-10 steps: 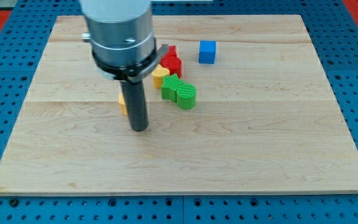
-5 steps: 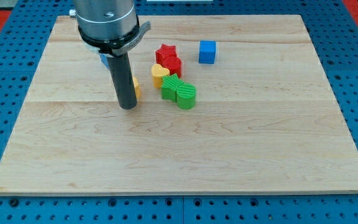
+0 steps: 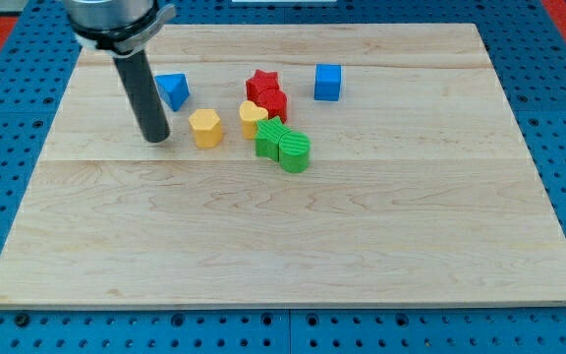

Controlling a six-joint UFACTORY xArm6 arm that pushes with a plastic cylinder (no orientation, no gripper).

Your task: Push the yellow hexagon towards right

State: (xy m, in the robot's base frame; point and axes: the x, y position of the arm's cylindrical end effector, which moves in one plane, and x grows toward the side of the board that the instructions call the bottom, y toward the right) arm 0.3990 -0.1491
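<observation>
The yellow hexagon [image 3: 205, 128] lies on the wooden board [image 3: 362, 236], left of the middle. My tip [image 3: 154, 139] rests on the board a short way to the hexagon's left, apart from it. To the hexagon's right lies a cluster: a yellow heart-like block [image 3: 252, 117], a red star [image 3: 261, 82], a second red block [image 3: 272, 102], and two green blocks [image 3: 283, 145] touching each other.
A blue triangular block [image 3: 173, 89] lies just above and right of my tip. A blue cube [image 3: 328, 82] sits alone to the right of the red star. The board is edged by a blue pegboard surface [image 3: 8, 147].
My tip has moved up and to the left, from below the yellow hexagon to its left side. The hexagon and blue triangle are now uncovered. Only the hexagon has visibly moved, a little way up.
</observation>
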